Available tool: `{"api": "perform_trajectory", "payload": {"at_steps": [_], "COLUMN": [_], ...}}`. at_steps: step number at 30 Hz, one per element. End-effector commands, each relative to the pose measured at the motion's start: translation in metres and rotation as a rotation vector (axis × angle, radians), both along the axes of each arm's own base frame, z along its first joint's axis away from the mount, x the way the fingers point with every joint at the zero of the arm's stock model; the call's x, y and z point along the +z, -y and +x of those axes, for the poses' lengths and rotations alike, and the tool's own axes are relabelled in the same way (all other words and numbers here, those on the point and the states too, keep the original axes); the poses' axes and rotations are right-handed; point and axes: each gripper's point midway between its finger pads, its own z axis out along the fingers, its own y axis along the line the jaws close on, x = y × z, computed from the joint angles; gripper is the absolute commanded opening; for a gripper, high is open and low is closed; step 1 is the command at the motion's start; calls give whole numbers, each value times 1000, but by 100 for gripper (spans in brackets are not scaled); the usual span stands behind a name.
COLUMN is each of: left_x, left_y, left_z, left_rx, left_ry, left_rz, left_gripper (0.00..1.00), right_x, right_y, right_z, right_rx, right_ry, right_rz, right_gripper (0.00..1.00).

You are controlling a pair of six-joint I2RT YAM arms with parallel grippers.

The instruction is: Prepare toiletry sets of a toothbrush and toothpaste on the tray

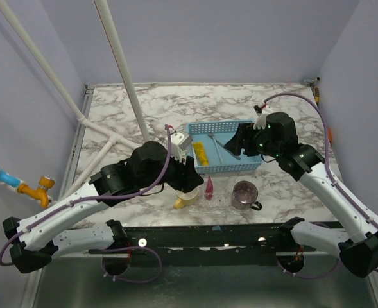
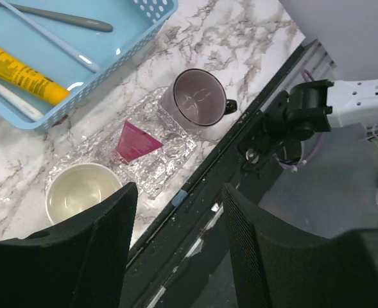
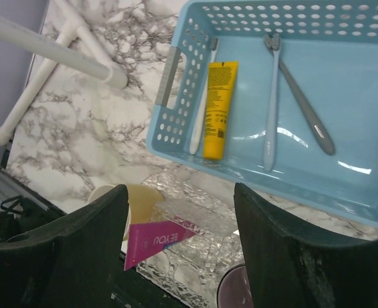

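Note:
A pink toothpaste tube (image 1: pixel 208 188) (image 2: pixel 137 141) (image 3: pixel 155 239) sits on the clear textured tray (image 1: pixel 224 200) (image 2: pixel 171 157) (image 3: pixel 198 212) near the table's front edge. A yellow toothpaste tube (image 1: pixel 201 154) (image 3: pixel 219 109) lies in the blue basket (image 1: pixel 226 168) (image 3: pixel 174 112), along with a grey toothbrush (image 3: pixel 307 110), a pale blue toothbrush (image 3: pixel 270 109) and a white one (image 3: pixel 200 112). My left gripper (image 1: pixel 190 179) (image 2: pixel 179 250) is open and holds nothing, high above the table. My right gripper (image 1: pixel 238 149) (image 3: pixel 182 237) hangs open above the basket's right part.
A yellow mug (image 1: pixel 187 197) (image 2: pixel 79 192) stands at the tray's left end and a translucent purple mug (image 1: pixel 244 194) (image 2: pixel 198 96) at its right end. White pipes (image 1: pixel 121 64) cross the back left of the marble table. The black rail (image 2: pixel 240 167) runs along the near edge.

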Motion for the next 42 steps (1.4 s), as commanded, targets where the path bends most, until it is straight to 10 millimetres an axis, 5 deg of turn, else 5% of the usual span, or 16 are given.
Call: {"api": "perform_trajectory", "payload": {"at_steps": [1, 13, 23, 35, 42], "left_x": [19, -1, -19, -39, -37], "left_y": [-3, -37, -69, -86, -92], "left_z": [-20, -17, -11, -12, -15], "left_rx": [-132, -92, -17, 0, -2], "left_ry": [-37, -103, -119, -115, -86], "left_rz": [-163, -224, -191, -170, -166], "left_gripper": [57, 59, 59, 59, 59], "right_x": [16, 4, -21, -96, -129], "right_y": [-25, -55, -53, -57, -73], "right_z": [0, 29, 69, 116, 116], "right_rx": [134, 210, 95, -72, -46], "right_ry": [21, -13, -41, -172, -239], "right_rz": [68, 80, -41, -272, -353], "right_gripper": [69, 66, 64, 60, 60]}}
